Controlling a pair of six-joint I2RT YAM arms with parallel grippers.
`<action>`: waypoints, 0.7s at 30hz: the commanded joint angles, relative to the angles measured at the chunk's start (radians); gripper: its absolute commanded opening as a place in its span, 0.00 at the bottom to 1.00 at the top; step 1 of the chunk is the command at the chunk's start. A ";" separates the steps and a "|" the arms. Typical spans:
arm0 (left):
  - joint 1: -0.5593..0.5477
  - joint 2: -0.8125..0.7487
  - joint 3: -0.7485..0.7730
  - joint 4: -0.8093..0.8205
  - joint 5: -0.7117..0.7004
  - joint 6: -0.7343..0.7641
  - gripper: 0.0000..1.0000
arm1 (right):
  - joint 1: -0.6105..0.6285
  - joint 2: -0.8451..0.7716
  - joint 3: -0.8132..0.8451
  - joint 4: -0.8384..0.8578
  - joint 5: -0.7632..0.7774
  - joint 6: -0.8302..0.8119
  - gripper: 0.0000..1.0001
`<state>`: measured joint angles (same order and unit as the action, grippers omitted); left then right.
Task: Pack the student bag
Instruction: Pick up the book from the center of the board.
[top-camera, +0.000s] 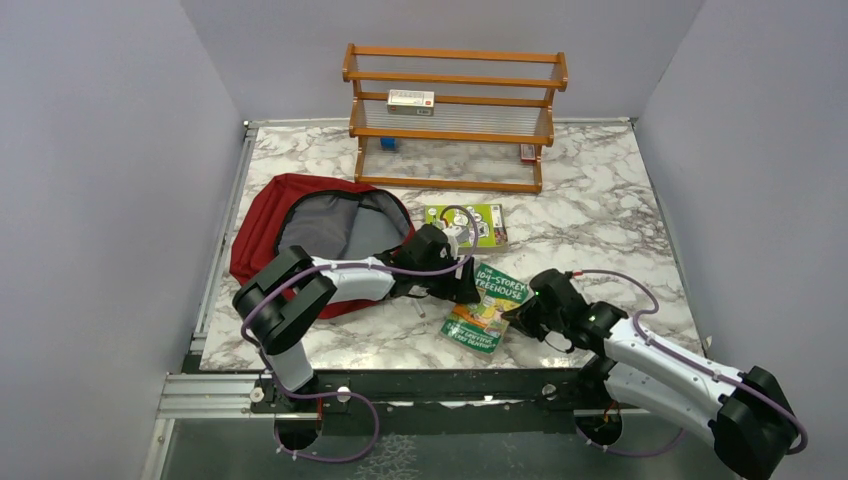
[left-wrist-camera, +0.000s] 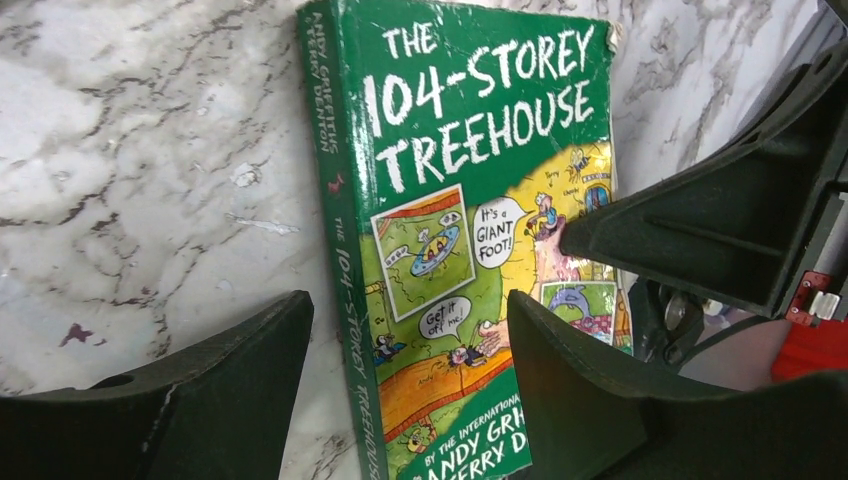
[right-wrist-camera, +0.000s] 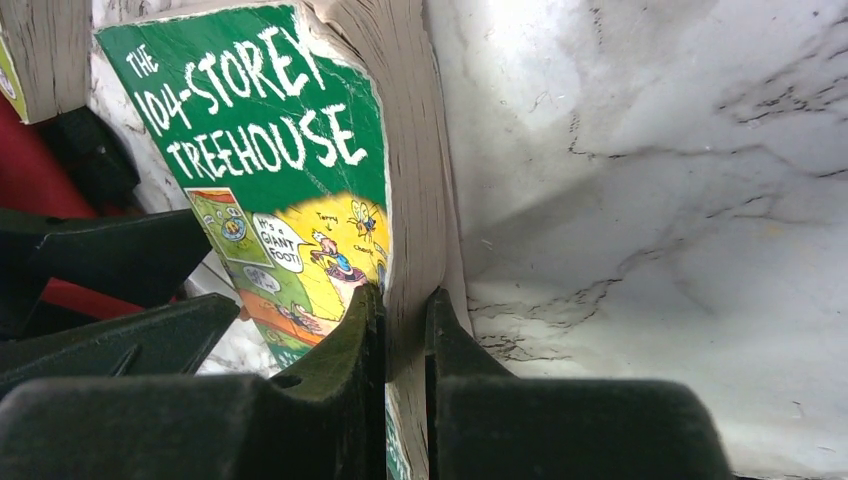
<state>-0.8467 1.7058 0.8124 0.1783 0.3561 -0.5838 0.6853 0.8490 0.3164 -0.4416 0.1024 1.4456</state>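
The dark red student bag (top-camera: 262, 225) lies open at the left of the table and shows its grey lining (top-camera: 330, 225). A green book, "The 104-Storey Treehouse" (top-camera: 488, 305), lies right of it. My left gripper (top-camera: 462, 285) is open at the book's spine side. In the left wrist view (left-wrist-camera: 408, 310) one finger is over the marble and the other over the cover (left-wrist-camera: 470, 200). My right gripper (top-camera: 520, 312) is shut on the book's page edge (right-wrist-camera: 405, 300). That edge looks raised off the table.
A second green book (top-camera: 465, 226) lies flat behind the first, beside the bag's mouth. A wooden shelf rack (top-camera: 455, 110) with small items stands at the back. Grey walls close in the marble table (top-camera: 600, 210) on three sides.
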 joint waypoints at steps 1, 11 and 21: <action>-0.008 0.037 0.000 -0.062 0.072 0.001 0.73 | 0.000 0.020 -0.002 -0.163 0.098 -0.062 0.00; 0.015 -0.056 0.008 -0.214 -0.198 -0.013 0.73 | 0.001 0.182 -0.058 0.137 0.073 -0.099 0.01; 0.050 -0.133 0.018 -0.288 -0.341 0.013 0.74 | 0.000 0.217 -0.018 0.223 0.107 -0.272 0.11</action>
<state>-0.8051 1.6108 0.8276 -0.0593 0.1059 -0.5854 0.6857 1.0557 0.3008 -0.0650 0.1154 1.2819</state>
